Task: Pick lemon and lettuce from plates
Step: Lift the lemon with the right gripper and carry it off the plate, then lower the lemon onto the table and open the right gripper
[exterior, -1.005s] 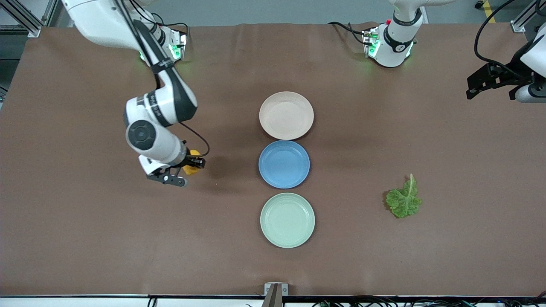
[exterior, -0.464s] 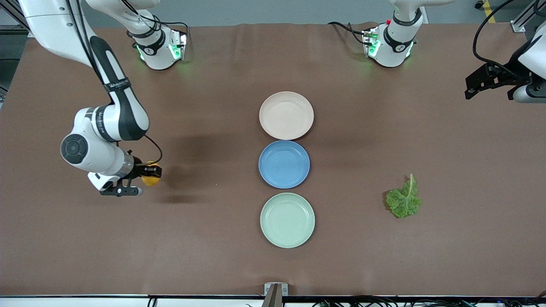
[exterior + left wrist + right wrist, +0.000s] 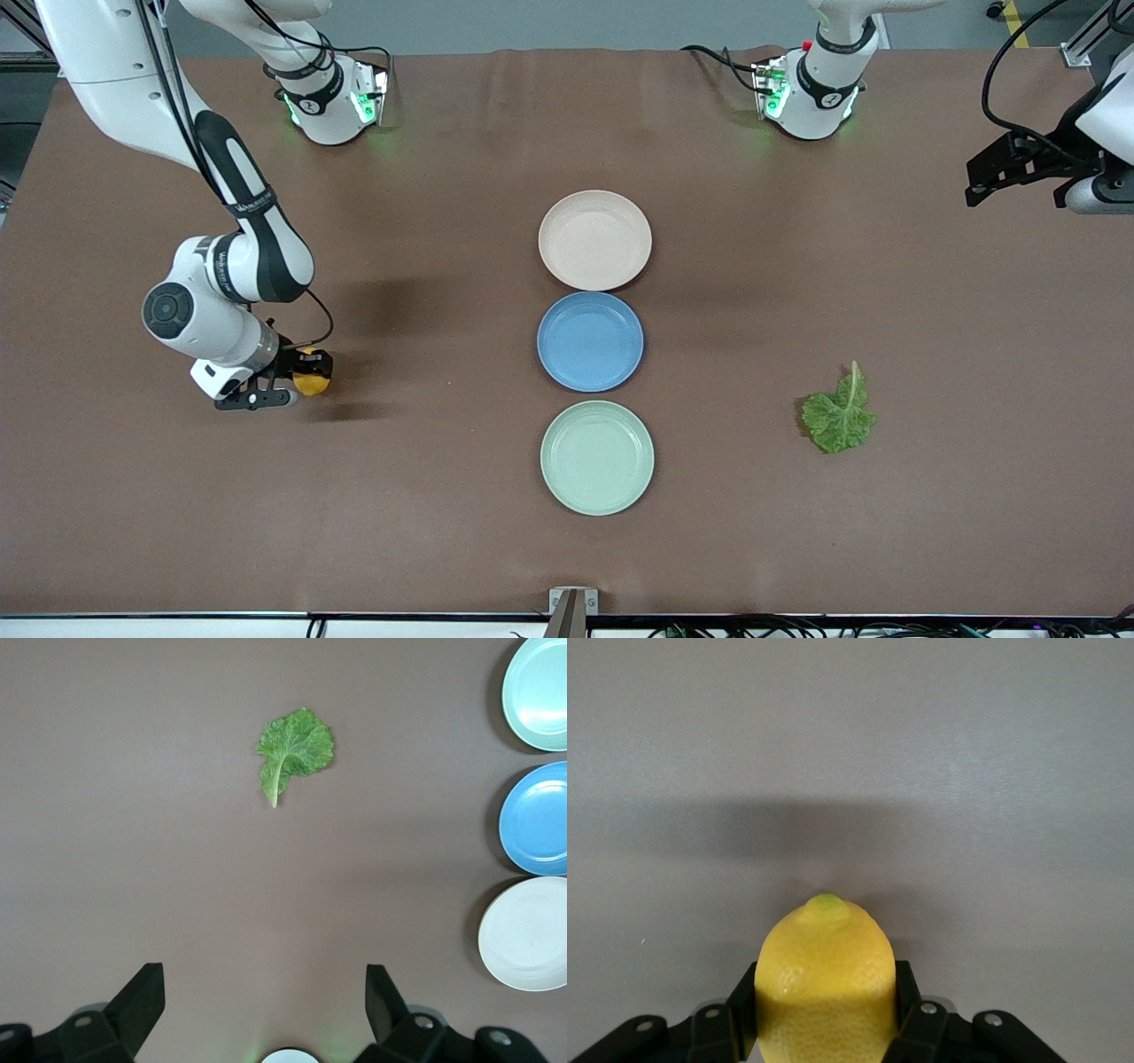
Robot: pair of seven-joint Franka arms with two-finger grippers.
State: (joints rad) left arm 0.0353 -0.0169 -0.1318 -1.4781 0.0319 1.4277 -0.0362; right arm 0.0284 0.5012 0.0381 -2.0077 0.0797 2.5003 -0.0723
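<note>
My right gripper (image 3: 306,372) is shut on the yellow lemon (image 3: 311,378) just above the bare table at the right arm's end; the right wrist view shows the lemon (image 3: 824,988) clamped between both fingers, its pointed end outward. The green lettuce (image 3: 840,414) lies on the table toward the left arm's end, and shows in the left wrist view (image 3: 294,749). The beige-pink plate (image 3: 594,239) and the mint green plate (image 3: 596,457) are both empty. My left gripper (image 3: 266,1014) is open, high at the left arm's edge of the table (image 3: 1019,168).
An empty blue plate (image 3: 590,341) sits between the beige-pink and mint plates in one row at mid-table. All three plates show at the edge of the left wrist view (image 3: 540,819). Brown cloth covers the table.
My right gripper carried the lemon away from the plates toward the right arm's end of the table and lowered it close to the cloth. The left arm has not moved.
</note>
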